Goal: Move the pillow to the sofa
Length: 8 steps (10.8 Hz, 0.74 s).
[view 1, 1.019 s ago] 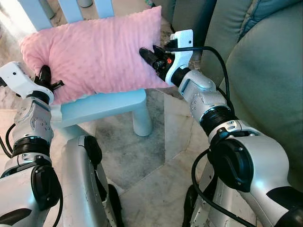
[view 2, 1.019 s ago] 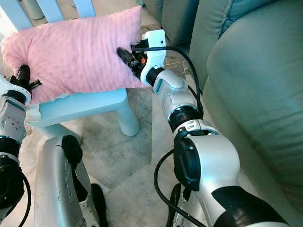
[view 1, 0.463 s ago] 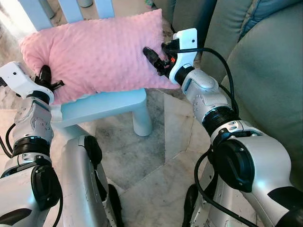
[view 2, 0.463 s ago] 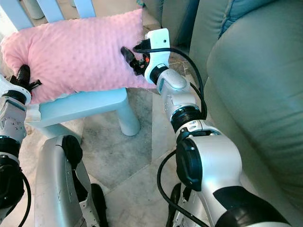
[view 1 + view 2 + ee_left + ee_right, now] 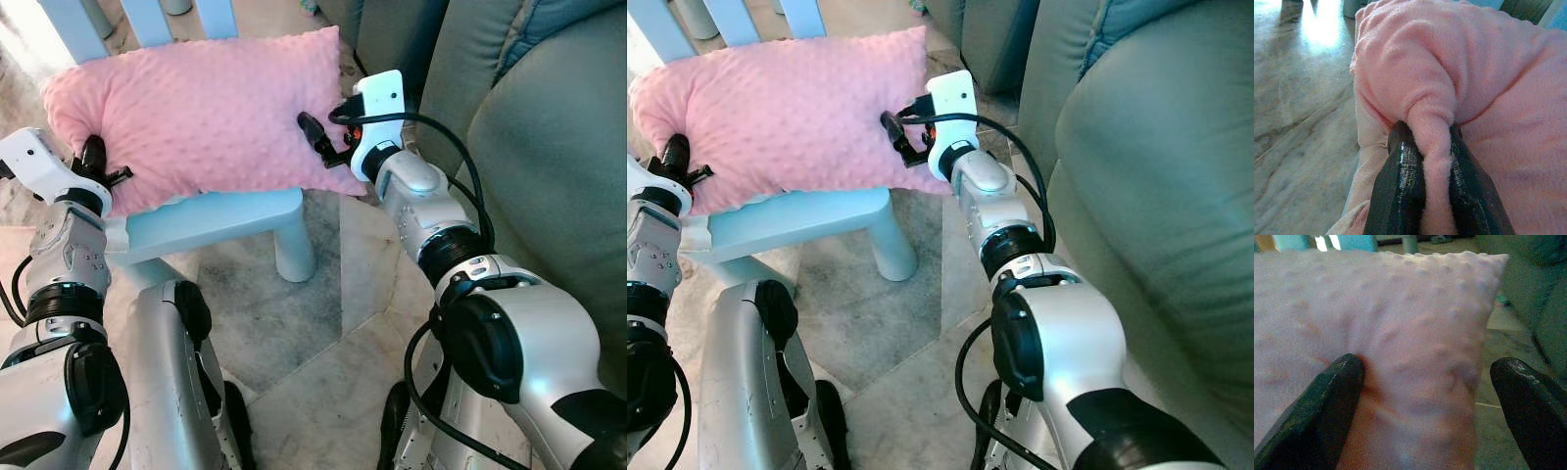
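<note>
Pillow (image 5: 201,113) is lying across the chair (image 5: 211,217) at upper left, soft and likely light, bunching where the left gripper (image 5: 1432,166) is pinching its corner, while the right gripper (image 5: 1425,396) is gaping around the opposite end, a sensible second hold.

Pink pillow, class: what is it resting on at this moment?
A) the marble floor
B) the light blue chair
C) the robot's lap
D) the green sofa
B: the pink pillow lies on the seat of the light blue chair, beside the green sofa.
</note>
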{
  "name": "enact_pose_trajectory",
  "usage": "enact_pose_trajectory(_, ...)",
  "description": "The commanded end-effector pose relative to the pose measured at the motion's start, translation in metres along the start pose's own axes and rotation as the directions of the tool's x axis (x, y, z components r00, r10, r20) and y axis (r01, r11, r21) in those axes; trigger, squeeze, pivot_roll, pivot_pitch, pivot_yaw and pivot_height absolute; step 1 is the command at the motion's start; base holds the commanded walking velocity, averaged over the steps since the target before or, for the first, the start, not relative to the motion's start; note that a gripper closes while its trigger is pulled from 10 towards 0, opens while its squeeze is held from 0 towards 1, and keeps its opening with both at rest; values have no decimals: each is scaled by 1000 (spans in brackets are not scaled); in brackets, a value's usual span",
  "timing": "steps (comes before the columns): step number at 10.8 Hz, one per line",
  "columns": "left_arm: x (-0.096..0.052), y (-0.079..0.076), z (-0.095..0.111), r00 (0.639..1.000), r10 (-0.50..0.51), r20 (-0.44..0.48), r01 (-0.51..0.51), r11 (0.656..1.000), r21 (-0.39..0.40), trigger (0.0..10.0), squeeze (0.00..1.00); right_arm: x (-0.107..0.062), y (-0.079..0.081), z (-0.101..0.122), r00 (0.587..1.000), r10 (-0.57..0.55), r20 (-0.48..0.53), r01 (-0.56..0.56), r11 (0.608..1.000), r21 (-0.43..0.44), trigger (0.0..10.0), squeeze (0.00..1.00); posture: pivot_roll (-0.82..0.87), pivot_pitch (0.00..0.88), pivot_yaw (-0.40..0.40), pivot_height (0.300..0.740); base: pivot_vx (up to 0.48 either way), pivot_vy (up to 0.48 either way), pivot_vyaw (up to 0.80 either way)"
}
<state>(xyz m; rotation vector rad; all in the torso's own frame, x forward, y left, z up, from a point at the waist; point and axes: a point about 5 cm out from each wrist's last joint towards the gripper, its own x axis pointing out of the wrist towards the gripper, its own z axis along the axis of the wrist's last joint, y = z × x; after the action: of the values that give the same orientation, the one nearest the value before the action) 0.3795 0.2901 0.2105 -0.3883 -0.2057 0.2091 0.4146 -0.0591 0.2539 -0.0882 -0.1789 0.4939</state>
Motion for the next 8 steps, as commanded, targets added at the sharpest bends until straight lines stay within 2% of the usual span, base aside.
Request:
enact_pose_trajectory(1,-5,9,-12,998,26,-48,-26,1000,5,0,0,-2,6,-13,999,-16,-49,14,999,-44,10000,1000,212,368,25,319,0,0,0)
enact_pose_trajectory(2,-6,8,-12,999,23,-49,-22,1000,3,0,0,-2,5,-15,997,-42,-61,39,998,-57,10000,996,218,366,27,319,0,0,0)
enact_pose_trajectory(3,-5,7,-12,999,16,-49,-16,1000,-1,0,0,-4,1,-19,993,-86,-84,82,995,-47,10000,0,218,366,27,319,0,0,0)
enact_pose_trajectory(4,-5,7,-12,999,9,-49,-9,1000,-4,0,0,-4,4,-24,992,-75,-106,82,994,70,10000,0,223,363,30,319,0,0,0)
enact_pose_trajectory(5,-5,7,-12,999,7,-49,-7,1000,-5,0,0,-3,12,-27,994,-32,-109,55,975,216,10000,0,223,362,31,319,0,0,0)
enact_pose_trajectory(6,-5,6,-12,999,3,-50,-3,1000,-7,0,0,-1,18,-26,996,4,-85,26,937,348,4078,0,226,362,31,319,0,0,0)
enact_pose_trajectory(7,-5,5,-13,999,-2,-50,1,1000,-11,0,0,1,22,-24,997,25,-67,3,923,385,0,0,227,361,31,319,0,0,0)
enact_pose_trajectory(8,-5,4,-13,999,-9,-51,8,1000,-15,0,0,2,26,-22,997,46,-60,-19,921,390,0,0,228,361,31,319,0,0,0)
